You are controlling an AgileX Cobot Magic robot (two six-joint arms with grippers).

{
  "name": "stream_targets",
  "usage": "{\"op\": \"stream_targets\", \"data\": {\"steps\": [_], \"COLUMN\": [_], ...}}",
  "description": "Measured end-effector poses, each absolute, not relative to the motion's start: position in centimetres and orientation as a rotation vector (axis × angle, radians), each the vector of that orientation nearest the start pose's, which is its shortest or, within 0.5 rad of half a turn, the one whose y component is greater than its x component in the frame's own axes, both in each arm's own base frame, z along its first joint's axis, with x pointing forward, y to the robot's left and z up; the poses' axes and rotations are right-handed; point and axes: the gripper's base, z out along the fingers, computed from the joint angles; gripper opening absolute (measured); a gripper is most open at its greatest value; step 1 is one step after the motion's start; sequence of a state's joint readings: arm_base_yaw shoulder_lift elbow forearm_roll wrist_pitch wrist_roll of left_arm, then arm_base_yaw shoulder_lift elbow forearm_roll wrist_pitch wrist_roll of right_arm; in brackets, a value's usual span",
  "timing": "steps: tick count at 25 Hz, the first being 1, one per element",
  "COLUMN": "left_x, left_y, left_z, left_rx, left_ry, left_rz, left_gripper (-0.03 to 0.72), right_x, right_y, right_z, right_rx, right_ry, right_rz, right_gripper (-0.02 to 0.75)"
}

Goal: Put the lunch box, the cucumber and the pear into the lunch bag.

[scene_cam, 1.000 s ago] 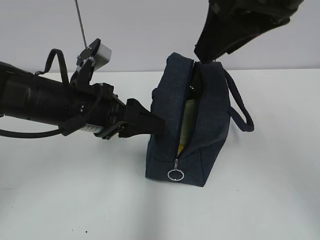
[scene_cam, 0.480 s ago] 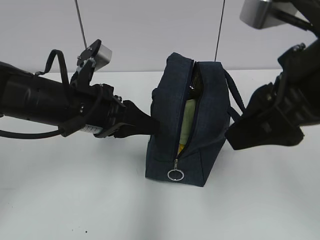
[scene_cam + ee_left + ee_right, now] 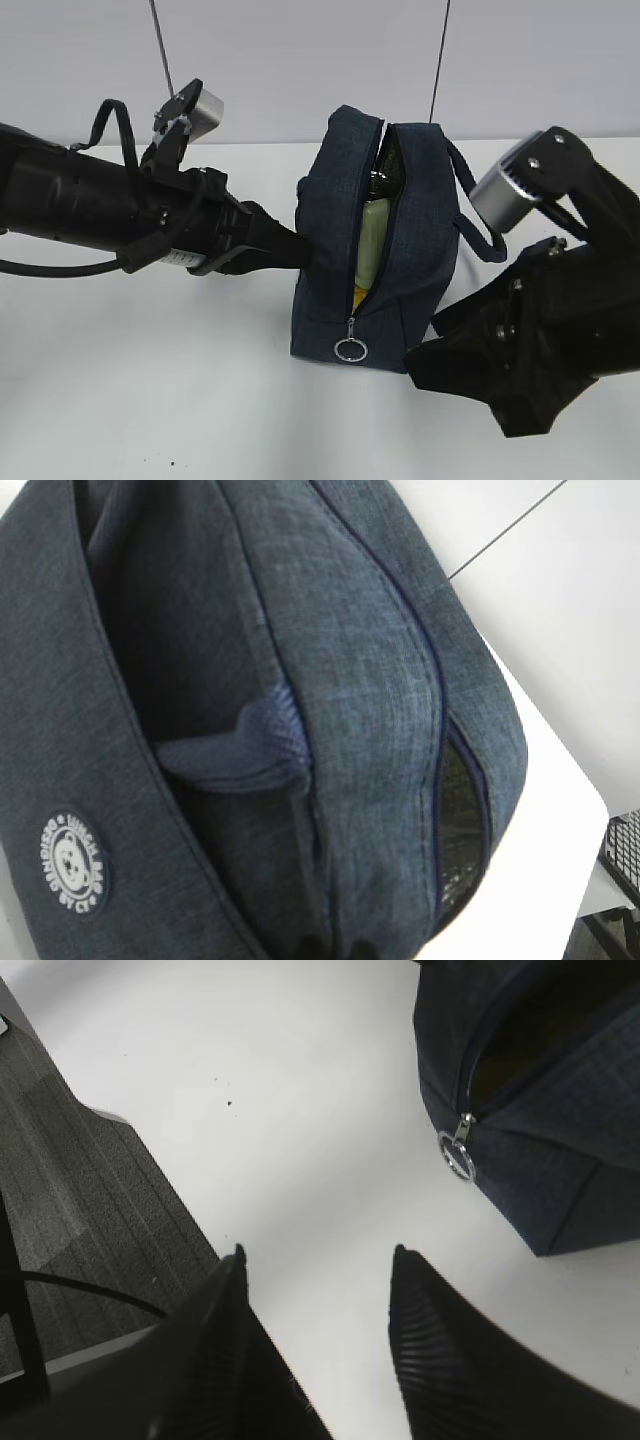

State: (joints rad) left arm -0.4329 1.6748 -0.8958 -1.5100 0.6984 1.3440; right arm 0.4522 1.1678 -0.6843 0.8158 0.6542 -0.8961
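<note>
Surface: white table (image 3: 150, 400), matte, with a few tiny dark specks near its front edge. Backdrop: plain pale wall (image 3: 300, 60); two thin vertical rods rise behind the table. The right wrist view shows grey ribbed flooring (image 3: 70, 1180) past the table edge.

Lunch bag (image 3: 385, 245): dark navy fabric, upright at mid-table, zipper open along the top and most of the near end, metal ring pull (image 3: 351, 349) hanging low. Round white logo (image 3: 75, 862) on its side panel. Loop handle (image 3: 480, 215) on the right side.

Contents seen through the opening: pale green lunch box (image 3: 372, 240) standing on end, a yellow sliver beneath it, a dark item above; neither can be identified.

Left gripper (image 3: 300, 250): tips pressed into the bag's left side; jaws closed.

Right gripper (image 3: 320, 1340): jaws spread, empty, well above bare table just beside the bag's near right corner.
</note>
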Motion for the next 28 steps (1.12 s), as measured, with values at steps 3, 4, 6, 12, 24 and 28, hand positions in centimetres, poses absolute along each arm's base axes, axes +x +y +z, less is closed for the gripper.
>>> {"op": "stream_targets", "data": {"steps": [3,4,6,12,24,28], "left_x": [27.2,27.2,27.2,27.0,26.4,26.4], "left_y": [-19.0,-19.0,-19.0,-19.1,-19.2,-19.2], "left_z": [21.0,21.0,21.0,21.1,21.0,21.0], "left_rx": [0.695,0.695,0.694,0.707,0.809,0.81], "left_ry": [2.239,2.239,2.239,2.234,2.232,2.232], "left_rz": [-1.097,-1.097,-1.098,-1.124,-1.151,-1.151], "left_gripper": [-0.016,-0.016,-0.017,-0.017,-0.019,-0.018], "right_x": [17.8,18.0,18.4,19.4,20.5,21.2], "right_y": [13.2,13.2,13.4,14.0,14.5,14.5], "right_z": [25.2,25.0,24.5,22.8,19.9,18.8], "right_rx": [-0.986,-0.989,-0.984,-0.937,-1.028,-1.049], "right_ry": [2.168,2.165,2.176,2.255,2.31,2.317], "right_rz": [0.663,0.66,0.659,0.697,0.673,0.614], "right_gripper": [0.366,0.366,0.366,0.364,0.244,0.274]}}
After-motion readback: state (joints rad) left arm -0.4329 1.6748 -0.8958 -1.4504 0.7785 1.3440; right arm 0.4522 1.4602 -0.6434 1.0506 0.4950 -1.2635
